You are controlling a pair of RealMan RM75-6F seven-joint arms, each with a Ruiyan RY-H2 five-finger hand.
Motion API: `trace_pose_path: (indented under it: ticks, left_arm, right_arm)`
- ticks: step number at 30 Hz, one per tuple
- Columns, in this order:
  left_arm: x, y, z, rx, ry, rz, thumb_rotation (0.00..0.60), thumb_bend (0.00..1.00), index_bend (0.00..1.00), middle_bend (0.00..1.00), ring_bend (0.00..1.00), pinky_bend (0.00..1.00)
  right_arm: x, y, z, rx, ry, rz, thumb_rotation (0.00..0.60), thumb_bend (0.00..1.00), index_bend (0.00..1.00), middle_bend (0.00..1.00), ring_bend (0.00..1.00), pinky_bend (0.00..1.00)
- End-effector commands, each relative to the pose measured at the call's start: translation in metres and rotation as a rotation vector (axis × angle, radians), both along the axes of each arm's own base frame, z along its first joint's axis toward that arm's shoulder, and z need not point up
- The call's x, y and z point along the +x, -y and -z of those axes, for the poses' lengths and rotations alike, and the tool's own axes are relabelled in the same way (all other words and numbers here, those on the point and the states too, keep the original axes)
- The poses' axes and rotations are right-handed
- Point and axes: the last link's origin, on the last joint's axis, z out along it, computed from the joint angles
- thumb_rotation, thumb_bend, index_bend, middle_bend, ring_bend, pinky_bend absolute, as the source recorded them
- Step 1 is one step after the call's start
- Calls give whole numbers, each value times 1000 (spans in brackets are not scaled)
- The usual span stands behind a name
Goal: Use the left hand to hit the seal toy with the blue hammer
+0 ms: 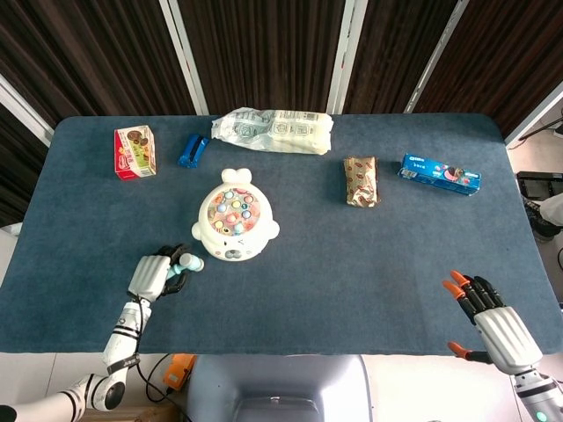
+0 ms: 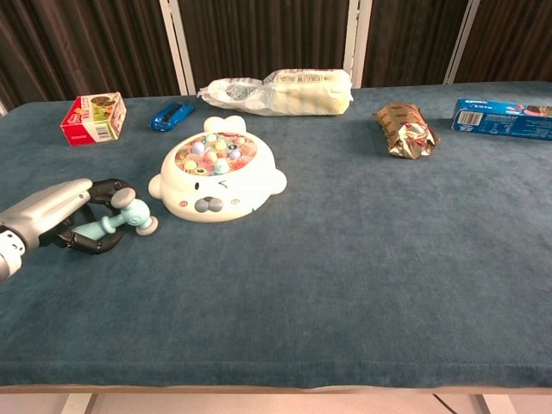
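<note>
The white seal toy [image 1: 234,227] [image 2: 216,179], with coloured pegs on top, sits left of the table's middle. The blue hammer [image 1: 186,262] [image 2: 129,217] lies on the cloth just to the seal's front left, its head toward the seal. My left hand [image 1: 149,276] [image 2: 52,216] is at the handle end. Its fingers [image 2: 105,188] arch loosely over and under the handle, with a gap showing around it. My right hand [image 1: 488,321] hovers at the table's near right corner, fingers spread and holding nothing. The chest view does not show it.
Along the far side lie a red snack box [image 1: 135,151], a small blue object [image 1: 192,150] and a clear bag of packets [image 1: 274,130]. A brown wrapped packet [image 1: 360,180] and a blue biscuit box [image 1: 439,174] lie to the right.
</note>
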Motion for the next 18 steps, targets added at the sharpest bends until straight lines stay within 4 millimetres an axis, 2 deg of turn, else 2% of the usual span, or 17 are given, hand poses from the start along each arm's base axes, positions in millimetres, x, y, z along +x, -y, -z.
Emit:
trace_pose_path:
  ticks: [1, 8, 14, 16, 18]
  left_arm:
    - [0, 0, -2, 2, 10, 2, 600, 376, 214, 269, 186, 196]
    - [0, 0, -7, 9, 23, 7, 592, 350, 211, 262, 165, 181]
    - [2, 3, -13, 18, 48, 25, 516, 345, 192, 245, 146, 173]
    - [4, 8, -20, 26, 62, 47, 488, 344, 164, 211, 131, 170]
    - [4, 14, -29, 36, 67, 72, 468, 343, 123, 131, 103, 169]
  right_arm:
    - [0, 0, 0, -1, -1, 1, 600, 205, 0, 0, 0, 0]
    - [0, 1, 2, 3, -4, 1, 600, 205, 0, 0, 0, 0]
    - [0, 1, 2, 3, -5, 2, 600, 204, 0, 0, 0, 0]
    - [0, 1, 2, 1, -5, 2, 600, 204, 0, 0, 0, 0]
    - [0, 1, 1, -1, -4, 2, 600, 204, 0, 0, 0, 0]
